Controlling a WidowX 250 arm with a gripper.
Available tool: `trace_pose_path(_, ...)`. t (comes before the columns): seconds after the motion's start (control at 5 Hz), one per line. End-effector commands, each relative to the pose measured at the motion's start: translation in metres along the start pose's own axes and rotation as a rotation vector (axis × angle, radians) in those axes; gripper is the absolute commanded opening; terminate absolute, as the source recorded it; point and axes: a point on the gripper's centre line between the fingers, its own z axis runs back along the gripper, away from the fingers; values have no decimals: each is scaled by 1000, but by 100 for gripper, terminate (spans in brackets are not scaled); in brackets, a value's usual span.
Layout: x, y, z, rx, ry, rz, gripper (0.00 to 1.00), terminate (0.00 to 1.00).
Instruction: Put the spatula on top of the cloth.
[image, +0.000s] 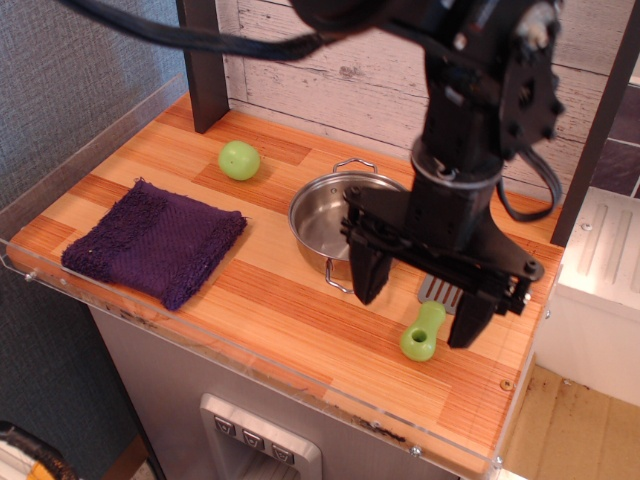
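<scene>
Striped orange wood makes up the table (300, 330), edged at the front by a clear plastic lip. Nearest the camera on the right lies the spatula (428, 328): its lime-green handle points toward the front edge, and its grey slotted head, mostly hidden behind the arm, points back toward the wall, so its long axis runs roughly front to back with a slight lean. The gripper (418, 308) hangs directly over it with jaws spread wide and empty, one finger to the left of the handle and one to its right; the span thus crosses the handle's axis. How high the tips stand above the wood cannot be told. Just behind sits the steel pot (325, 222). Well apart to the left lies the purple cloth (155, 240), bare, with the green ball (239, 160) farther back.
</scene>
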Motion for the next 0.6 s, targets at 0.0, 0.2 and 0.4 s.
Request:
trace_pose_path(0.0, 19, -4, -23, -10, -68, 129, 100, 0)
trace_pose_path(0.2, 32, -7, -32, -39, -81, 159, 100, 0)
trace_pose_path(0.4, 42, -11, -45, -52, -85, 162, 100, 0)
